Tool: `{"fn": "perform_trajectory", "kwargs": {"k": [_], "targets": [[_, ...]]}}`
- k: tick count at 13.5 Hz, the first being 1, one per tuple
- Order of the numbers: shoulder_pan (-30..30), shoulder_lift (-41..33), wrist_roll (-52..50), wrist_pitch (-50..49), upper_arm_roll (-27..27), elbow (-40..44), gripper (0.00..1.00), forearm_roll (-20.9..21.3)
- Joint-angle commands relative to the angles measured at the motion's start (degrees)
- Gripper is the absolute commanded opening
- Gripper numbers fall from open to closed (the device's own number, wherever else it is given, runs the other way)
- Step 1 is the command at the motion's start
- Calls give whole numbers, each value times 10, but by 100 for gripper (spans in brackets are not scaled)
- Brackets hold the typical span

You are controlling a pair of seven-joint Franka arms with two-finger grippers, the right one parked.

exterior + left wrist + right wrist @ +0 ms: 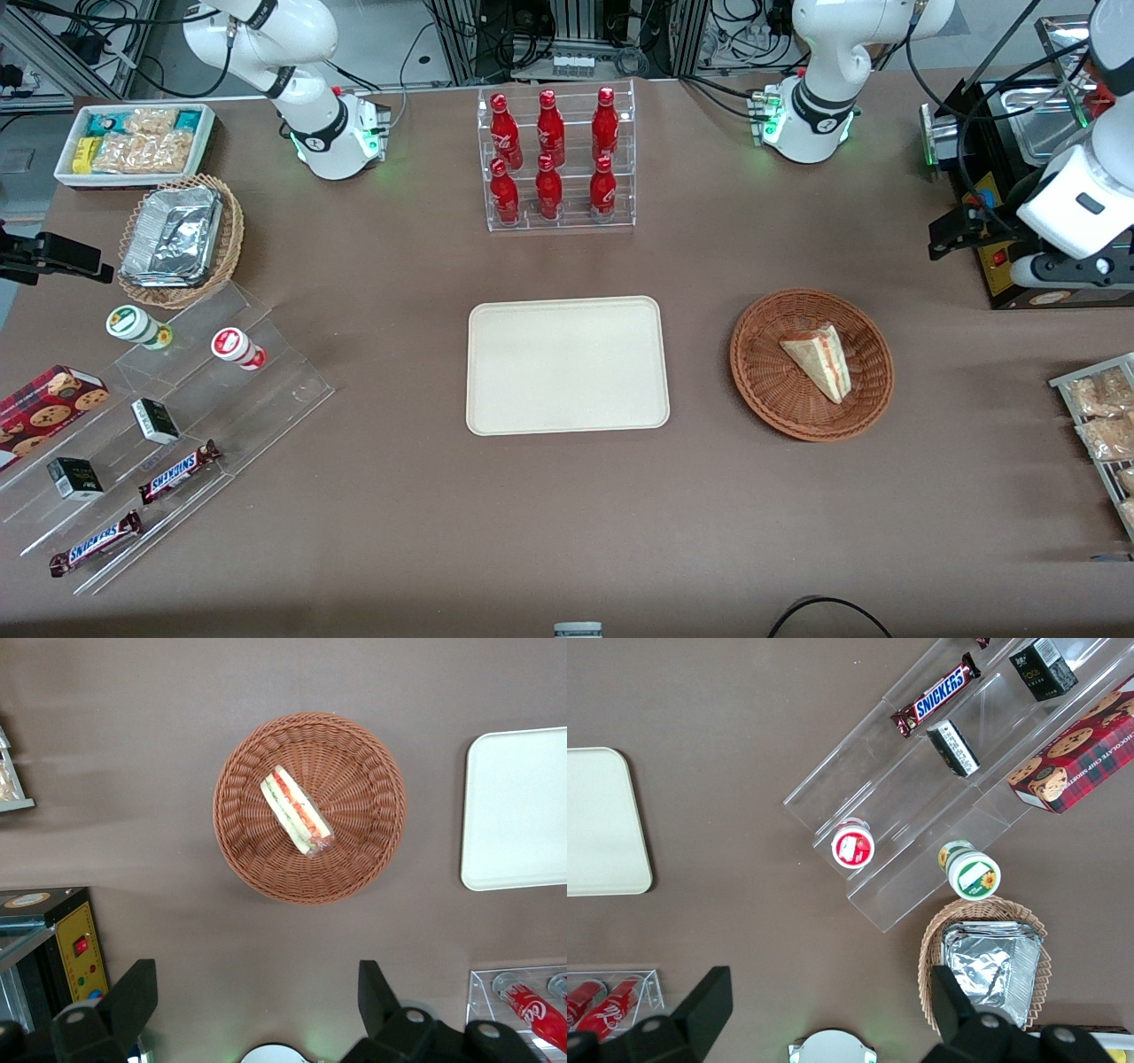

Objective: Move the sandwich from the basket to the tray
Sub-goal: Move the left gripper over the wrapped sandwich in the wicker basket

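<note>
The small triangular sandwich (820,359) of pale white bread, red and green filling showing along its cut edge, lay inside the round reddish-brown woven wicker basket (762,368). It rested on the basket's floor, roughly central, untouched by anything else. The wrist view showed the same wedge (297,810) lying diagonally across the basket (354,762).

The flat cream-beige rectangular tray (567,365) with rounded corners sat on the brown table (532,532), beside the basket and apart from it, toward the parked arm's end. Nothing lay on the tray. A corner of it (518,806) was also seen from the wrist camera.

The left arm's gripper (252,997) hung above the table, well apart from the basket and farther from the front camera than it. Its two dark fingers (133,992) stood wide apart with nothing between them. In the front view the gripper's fingers could be made out beside the white wrist (1076,208), near a black box with a yellow control panel (997,257) at the working arm's end of the table.

A clear acrylic rack of six red bottles (556,158) stood farther from the front camera than the tray. A lighter tan wicker basket holding silver foil containers (177,239) lay toward the parked arm's end.
</note>
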Motion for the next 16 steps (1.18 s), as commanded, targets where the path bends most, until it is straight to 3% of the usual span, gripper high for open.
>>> {"fn": "perform_trajectory", "kwargs": {"k": [1, 6, 16], "targets": [[-3, 12, -22, -17, 2, 19, 100, -12], [-4, 31, -22, 10, 1, -1, 100, -16], [-5, 6, -66, 281, -26, -243, 100, -14]]}}
